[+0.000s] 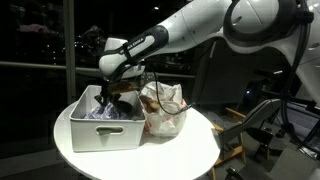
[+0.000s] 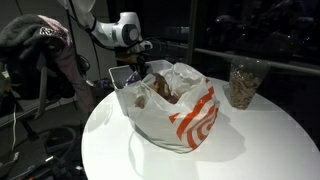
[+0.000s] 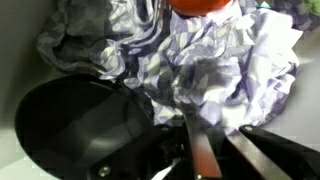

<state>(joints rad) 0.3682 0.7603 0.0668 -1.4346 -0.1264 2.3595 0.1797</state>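
A crumpled cloth (image 3: 215,60) with a white, grey and purple pattern fills the wrist view. My gripper (image 3: 212,122) reaches down into it, its two dark fingers drawn close together with a fold of cloth pinched at their tips. A black rounded bowl-like object (image 3: 75,125) lies just beside the fingers. In both exterior views the gripper (image 1: 112,92) (image 2: 137,72) is sunk into a white bin (image 1: 100,135) (image 2: 118,72) on the round table (image 1: 190,150). In the first, the fingertips show through the bin's open top.
A white plastic bag with orange print (image 1: 165,108) (image 2: 175,110) stands right against the bin. A jar of brownish contents (image 2: 243,85) sits at the table's far side. An orange-red object (image 3: 200,6) shows at the wrist view's top edge. Chairs and clutter surround the table.
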